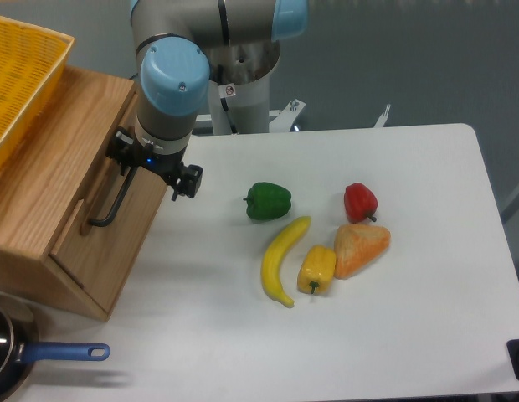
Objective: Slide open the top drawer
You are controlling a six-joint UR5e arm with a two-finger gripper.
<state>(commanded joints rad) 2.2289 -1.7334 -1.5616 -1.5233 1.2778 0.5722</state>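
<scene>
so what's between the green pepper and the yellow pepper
In the camera view, the banana lies between the green pepper and the yellow pepper.

The gripper [132, 172] sits at the upper end of the black bar handle [111, 206] on the top drawer [117, 218], which looks closed. On the white table [393, 335] lie a green pepper [268, 201], banana [280, 260] and red pepper [360, 202].

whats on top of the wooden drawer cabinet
A yellow mesh basket sits on the wooden cabinet, toward its back left and running out of frame. What the basket holds cannot be seen. The gripper is at the black handle; its fingers are visible.
</scene>
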